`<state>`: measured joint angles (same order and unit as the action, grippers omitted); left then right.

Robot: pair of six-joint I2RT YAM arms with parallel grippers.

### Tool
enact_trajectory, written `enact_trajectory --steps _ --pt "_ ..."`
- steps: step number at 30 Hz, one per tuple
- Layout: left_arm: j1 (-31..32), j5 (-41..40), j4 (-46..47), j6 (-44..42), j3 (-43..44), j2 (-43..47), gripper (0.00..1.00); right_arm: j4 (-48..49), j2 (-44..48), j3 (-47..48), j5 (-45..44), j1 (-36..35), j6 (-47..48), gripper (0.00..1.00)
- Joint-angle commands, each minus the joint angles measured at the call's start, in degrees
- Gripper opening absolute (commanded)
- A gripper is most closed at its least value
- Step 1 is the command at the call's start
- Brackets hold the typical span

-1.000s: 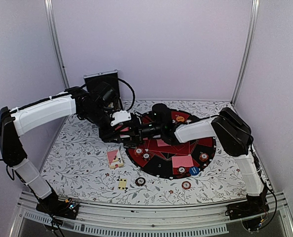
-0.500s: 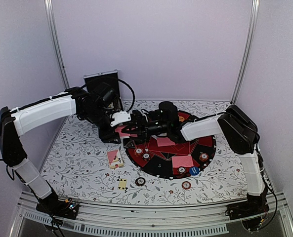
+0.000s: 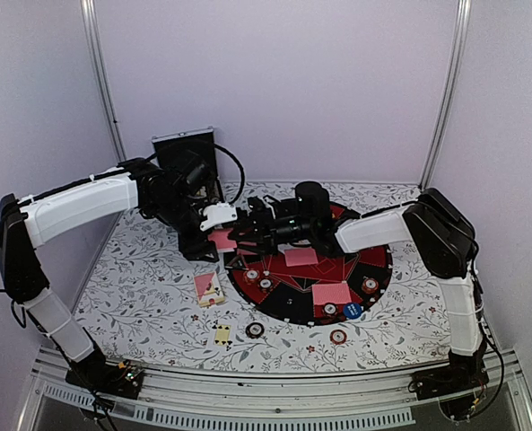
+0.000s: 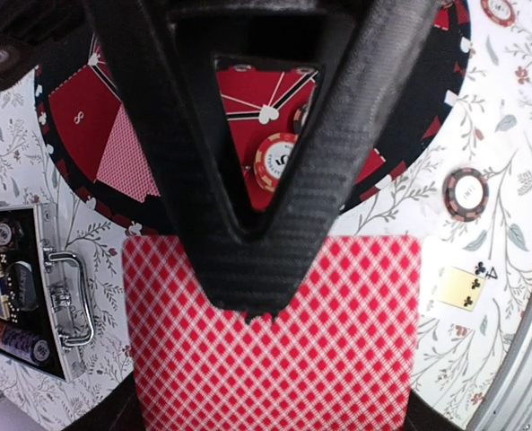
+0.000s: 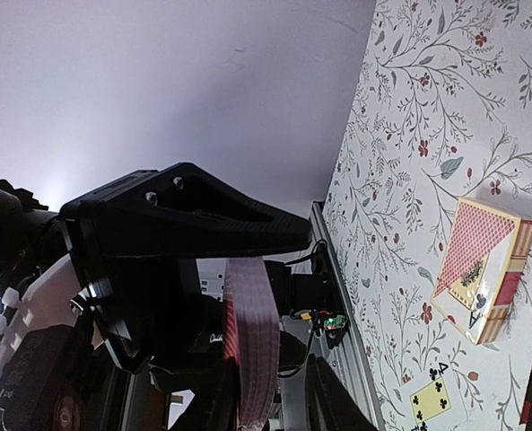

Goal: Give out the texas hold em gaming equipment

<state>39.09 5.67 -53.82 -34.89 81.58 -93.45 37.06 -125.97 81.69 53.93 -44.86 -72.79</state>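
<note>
At about ten o'clock on the flowered table (image 3: 140, 287), the left gripper (image 3: 214, 235) is clamped on a deck of pink-backed cards (image 4: 274, 341). It holds the deck in the air just off the nine-o'clock rim of the round black-and-red mat (image 3: 288, 305). The left wrist view looks onto the deck's diamond-patterned back, with one finger lying across it.

Toward seven o'clock the small pink card box (image 3: 209, 289) lies on the cloth. A face-up club card (image 3: 222, 334) and a striped chip (image 3: 255, 329) sit nearer the six-o'clock edge. The black case (image 3: 183, 148) stands well apart at eleven o'clock.

The right gripper (image 3: 246, 230) reaches across the mat from three o'clock to the deck's free end. In its own wrist view the deck shows edge-on between its two fingers, which stand partly apart. Whether they already pinch a card cannot be told from that angle.

On the mat, a dealt card (image 3: 300, 258) lies near the centre and a second dealt card (image 3: 331, 294) lies toward five o'clock. A blue button (image 3: 353, 310) sits just beside that second card.

The step in hand looks like dealing, with one arm serving as the deck holder while the other draws the next card. The next move likely calls for the right fingers to take only the top card. They would then slide it clear without dragging the deck loose and carry it to a mat segment that has none.
</note>
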Motion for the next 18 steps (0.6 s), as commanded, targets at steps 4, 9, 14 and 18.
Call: enact_trajectory --steps 4,9,14,18 --pt "-0.3 0.8 1.2 -0.2 1.0 2.0 0.00 -5.1 1.8 -2.9 -0.6 1.8 1.5 0.23" --pt "-0.3 0.9 1.2 -0.2 1.1 2.0 0.00 -9.5 3.0 -2.8 -2.0 1.8 4.3 0.45" --pt "-0.3 1.0 1.2 -0.3 1.4 1.6 0.00 -8.6 3.3 -1.7 -1.5 0.8 4.4 0.83" --pt "-0.3 1.1 1.1 -0.2 1.6 1.5 0.00 -8.5 3.4 -0.3 -1.7 0.0 4.5 0.88"
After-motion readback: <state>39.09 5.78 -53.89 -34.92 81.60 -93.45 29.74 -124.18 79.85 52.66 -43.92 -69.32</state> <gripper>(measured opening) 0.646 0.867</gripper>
